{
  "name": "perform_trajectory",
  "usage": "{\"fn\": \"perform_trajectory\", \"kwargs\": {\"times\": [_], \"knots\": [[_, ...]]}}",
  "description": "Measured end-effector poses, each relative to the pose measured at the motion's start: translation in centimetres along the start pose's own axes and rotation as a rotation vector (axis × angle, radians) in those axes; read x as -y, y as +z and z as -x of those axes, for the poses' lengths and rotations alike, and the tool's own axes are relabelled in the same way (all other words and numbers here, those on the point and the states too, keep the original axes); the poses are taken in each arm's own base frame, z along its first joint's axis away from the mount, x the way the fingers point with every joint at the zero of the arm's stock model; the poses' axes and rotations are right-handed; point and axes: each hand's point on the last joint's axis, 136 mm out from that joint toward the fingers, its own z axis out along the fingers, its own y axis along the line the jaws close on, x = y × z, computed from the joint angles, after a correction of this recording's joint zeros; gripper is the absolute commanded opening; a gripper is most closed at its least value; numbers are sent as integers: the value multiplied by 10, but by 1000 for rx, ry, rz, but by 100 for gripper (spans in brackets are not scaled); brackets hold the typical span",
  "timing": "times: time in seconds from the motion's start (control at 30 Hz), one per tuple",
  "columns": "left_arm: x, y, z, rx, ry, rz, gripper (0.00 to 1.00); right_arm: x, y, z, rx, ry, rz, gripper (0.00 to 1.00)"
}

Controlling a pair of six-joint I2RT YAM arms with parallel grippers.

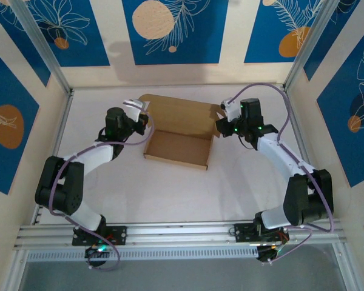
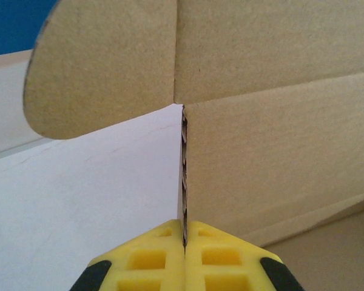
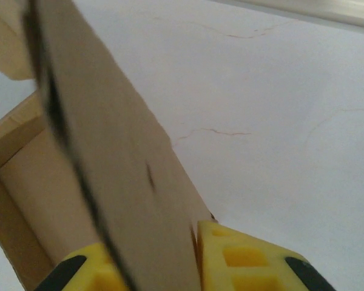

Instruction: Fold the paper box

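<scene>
The paper box lies mid-table as a shallow brown tray, with its broad lid panel standing up behind it. My left gripper is at the tray's left end. In the left wrist view it is shut on the edge of an upright cardboard wall, under a rounded flap. My right gripper is at the right end. In the right wrist view a blurred cardboard flap runs between its yellow fingers, which are closing on it.
The white tabletop spreads out in front of the box. Metal frame posts and low walls ring the table. An aluminium rail carries both arm bases at the near edge.
</scene>
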Motion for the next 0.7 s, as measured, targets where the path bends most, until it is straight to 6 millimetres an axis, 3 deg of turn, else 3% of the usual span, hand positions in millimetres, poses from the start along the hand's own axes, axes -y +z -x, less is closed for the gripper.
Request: {"fn": "perform_trajectory", "kwargs": {"times": [0.17, 0.7], "knots": [[-8, -2, -1, 12, -46, 33, 0, -6, 6, 4, -4, 56, -12, 0], [8, -29, 4, 70, -129, 22, 0, -1, 15, 10, 106, 517, -243, 0]]}}
